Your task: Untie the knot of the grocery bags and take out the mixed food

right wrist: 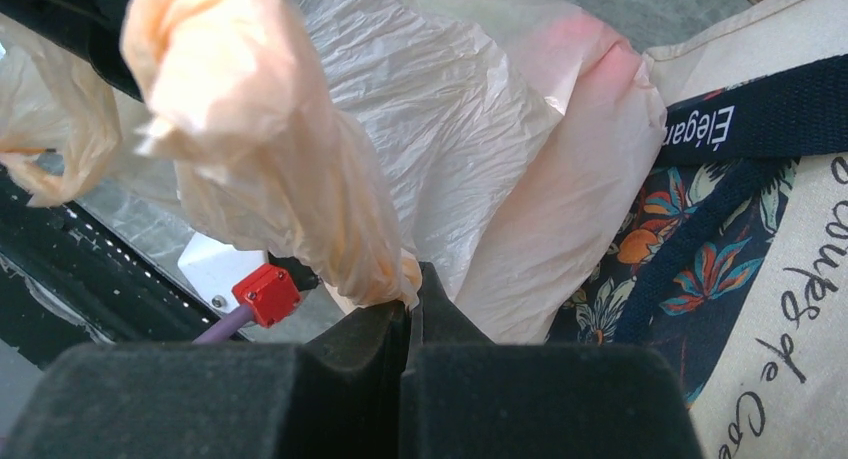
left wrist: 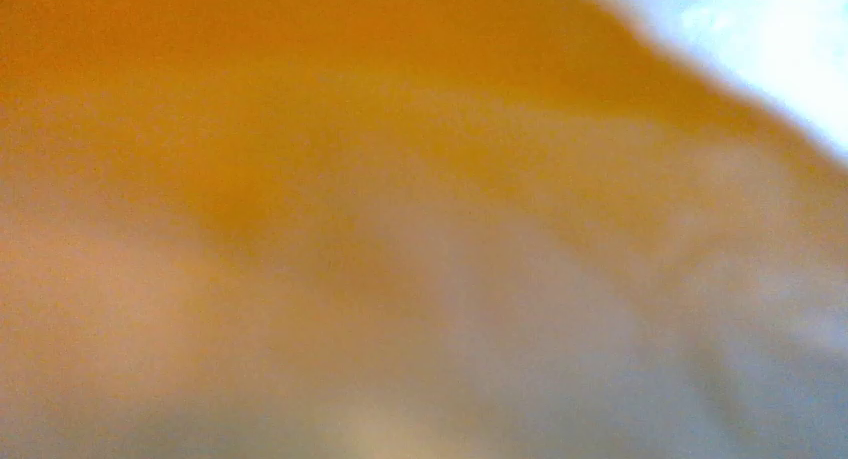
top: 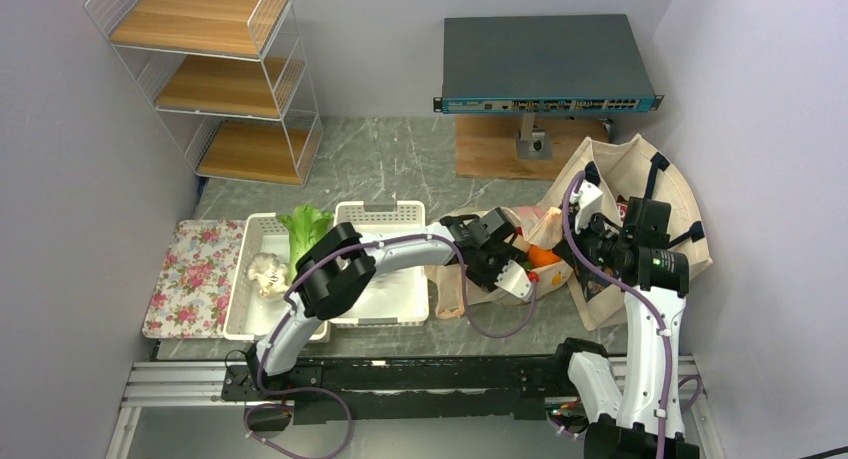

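Note:
The peach-beige plastic bag (top: pixel 450 284) lies mid-table against the cream canvas tote (top: pixel 650 194) with navy straps. An orange (top: pixel 543 256) shows at the plastic bag's mouth. My left gripper (top: pixel 525 264) reaches into that mouth, and its fingers are hidden. The left wrist view is only an orange and beige blur (left wrist: pixel 250 99). My right gripper (right wrist: pixel 410 299) is shut on a fold of the plastic bag (right wrist: pixel 450 109), beside the tote (right wrist: pixel 790 279). I cannot make out a knot. A leafy cabbage (top: pixel 305 229) and a pale vegetable (top: pixel 265 272) lie in a white basket (top: pixel 240 324).
A second white basket (top: pixel 385 214) stands next to the first, and a floral tray (top: pixel 195 276) lies at the left. A wire shelf (top: pixel 215 79) stands at the back left. A network switch (top: pixel 545 64) sits on a wooden stand at the back.

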Robot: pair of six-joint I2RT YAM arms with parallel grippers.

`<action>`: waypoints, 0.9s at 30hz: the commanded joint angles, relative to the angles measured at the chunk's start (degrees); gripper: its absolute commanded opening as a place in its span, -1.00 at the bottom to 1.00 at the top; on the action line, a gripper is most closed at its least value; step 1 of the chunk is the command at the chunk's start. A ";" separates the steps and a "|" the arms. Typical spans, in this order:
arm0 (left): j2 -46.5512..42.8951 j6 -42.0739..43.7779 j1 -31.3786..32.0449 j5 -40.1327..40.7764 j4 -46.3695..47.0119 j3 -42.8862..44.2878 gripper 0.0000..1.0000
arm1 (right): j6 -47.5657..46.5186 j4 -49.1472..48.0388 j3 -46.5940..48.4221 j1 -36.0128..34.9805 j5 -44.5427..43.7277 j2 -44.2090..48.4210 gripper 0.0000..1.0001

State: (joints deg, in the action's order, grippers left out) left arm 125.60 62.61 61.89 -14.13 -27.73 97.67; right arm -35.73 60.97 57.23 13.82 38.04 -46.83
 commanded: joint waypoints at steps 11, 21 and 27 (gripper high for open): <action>-16.84 -19.58 -1.71 -5.91 8.43 -3.99 -1.00 | 4.43 -6.79 -1.95 -0.11 -0.69 0.95 -1.00; -28.96 -34.54 -3.59 -19.38 26.98 -11.86 -1.00 | 11.81 -12.08 -1.17 -0.09 -0.10 -0.59 -1.00; -35.03 -40.58 -3.71 -20.32 32.61 -12.43 -1.00 | 15.25 -15.09 -1.34 -0.07 -1.38 -1.44 -1.00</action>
State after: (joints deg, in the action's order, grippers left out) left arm 96.42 28.29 58.26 -31.14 -3.66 85.03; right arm -24.05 50.54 55.20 13.82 37.45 -47.97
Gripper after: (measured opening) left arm 0.645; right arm 0.008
